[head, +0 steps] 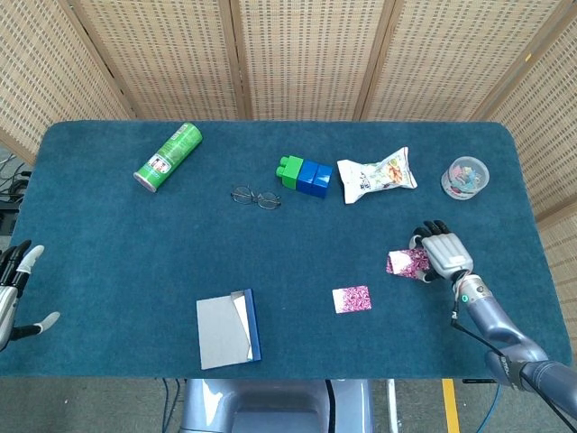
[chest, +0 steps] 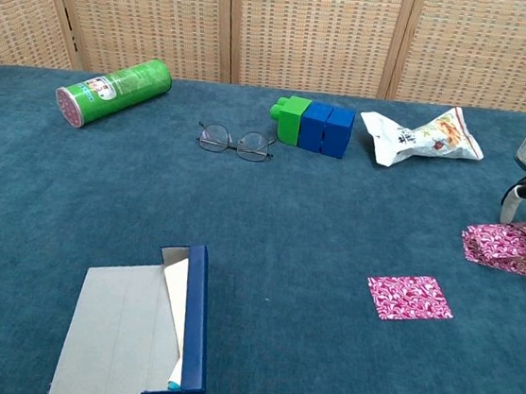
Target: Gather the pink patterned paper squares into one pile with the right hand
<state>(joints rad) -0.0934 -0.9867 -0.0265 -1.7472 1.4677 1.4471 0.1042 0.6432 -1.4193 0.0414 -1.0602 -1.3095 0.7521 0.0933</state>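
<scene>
Right hand (head: 444, 254) holds one pink patterned paper square between thumb and finger, over another. The lone flat pink patterned paper square (head: 352, 299) sits well off to its left and nearer the robot, so I'd guess that's next.
</scene>
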